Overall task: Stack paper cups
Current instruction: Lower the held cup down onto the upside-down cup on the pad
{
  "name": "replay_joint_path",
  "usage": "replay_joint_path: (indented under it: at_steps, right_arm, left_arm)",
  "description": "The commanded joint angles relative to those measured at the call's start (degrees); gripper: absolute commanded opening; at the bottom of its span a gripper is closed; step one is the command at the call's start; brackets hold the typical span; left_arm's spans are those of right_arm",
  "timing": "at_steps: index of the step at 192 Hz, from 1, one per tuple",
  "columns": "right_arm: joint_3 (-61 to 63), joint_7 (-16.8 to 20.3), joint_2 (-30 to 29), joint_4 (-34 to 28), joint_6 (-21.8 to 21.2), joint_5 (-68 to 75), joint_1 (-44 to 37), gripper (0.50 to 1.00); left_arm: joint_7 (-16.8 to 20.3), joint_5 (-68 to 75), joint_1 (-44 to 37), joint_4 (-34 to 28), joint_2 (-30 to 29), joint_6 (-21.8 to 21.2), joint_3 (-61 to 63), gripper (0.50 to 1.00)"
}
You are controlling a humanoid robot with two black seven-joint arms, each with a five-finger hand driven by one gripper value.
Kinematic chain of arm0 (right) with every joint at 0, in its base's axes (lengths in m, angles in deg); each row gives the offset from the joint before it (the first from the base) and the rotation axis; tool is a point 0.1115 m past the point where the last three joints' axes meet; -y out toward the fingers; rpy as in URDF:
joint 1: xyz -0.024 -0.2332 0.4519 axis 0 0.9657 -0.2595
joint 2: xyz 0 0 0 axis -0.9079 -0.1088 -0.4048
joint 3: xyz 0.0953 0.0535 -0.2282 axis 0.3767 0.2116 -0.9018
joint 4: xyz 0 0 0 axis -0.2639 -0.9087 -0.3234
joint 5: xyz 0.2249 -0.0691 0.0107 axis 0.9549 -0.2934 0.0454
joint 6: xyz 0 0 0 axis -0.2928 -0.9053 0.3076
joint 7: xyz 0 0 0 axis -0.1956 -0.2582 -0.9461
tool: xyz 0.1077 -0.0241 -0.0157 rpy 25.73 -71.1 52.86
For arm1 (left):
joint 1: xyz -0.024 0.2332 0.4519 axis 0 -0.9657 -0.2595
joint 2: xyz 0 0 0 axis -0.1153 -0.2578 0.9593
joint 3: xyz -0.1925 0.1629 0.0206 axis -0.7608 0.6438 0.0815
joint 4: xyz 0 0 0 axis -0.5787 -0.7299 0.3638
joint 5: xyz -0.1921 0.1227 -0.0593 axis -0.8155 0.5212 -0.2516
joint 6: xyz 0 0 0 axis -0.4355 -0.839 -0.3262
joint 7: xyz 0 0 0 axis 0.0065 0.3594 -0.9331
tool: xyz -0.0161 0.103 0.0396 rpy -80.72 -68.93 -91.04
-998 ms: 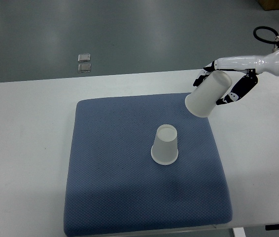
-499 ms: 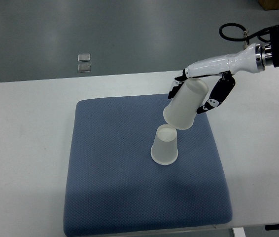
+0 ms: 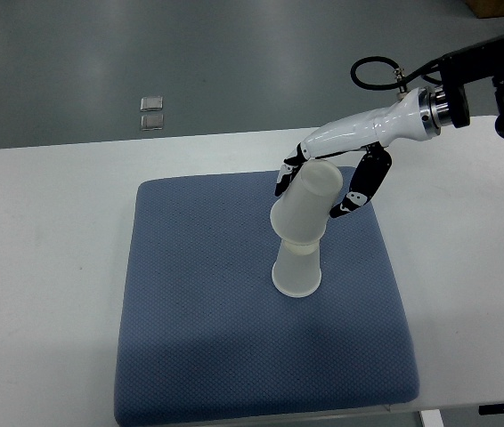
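Note:
A white paper cup stands upside down near the middle of the blue mat. My right hand is shut on a second white paper cup, held mouth down and tilted. Its rim sits right over the top of the standing cup and overlaps it in the view. The right arm comes in from the upper right. The left arm is out of view.
The blue mat lies on a white table. Two small clear squares lie on the grey floor beyond the table's far edge. A black cable loops by the right wrist.
My right hand has carried the held cup left, from the mat's far right corner to directly over the standing cup.

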Motion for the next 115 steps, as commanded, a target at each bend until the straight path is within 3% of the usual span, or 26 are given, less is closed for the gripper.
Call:
replay_joint_path:
  at_steps: [1, 75, 115]
  right_arm:
    - [-1.4, -0.1, 0.0, 0.0, 0.0, -1.2, -0.8, 0.789]
    - [-2.9, -0.1, 0.5, -0.4, -4.0, -1.0, -4.3, 0.791]
    - [-2.9, -0.1, -0.1, -1.2, -4.0, -0.9, -4.1, 0.791]
  left_arm:
    - [0.0, 0.0, 0.0, 0.0, 0.0, 0.0, 0.0, 1.0]
    - [0.0, 0.0, 0.0, 0.0, 0.0, 0.0, 0.0, 1.0]
    - [0.0, 0.0, 0.0, 0.0, 0.0, 0.0, 0.0, 1.0]
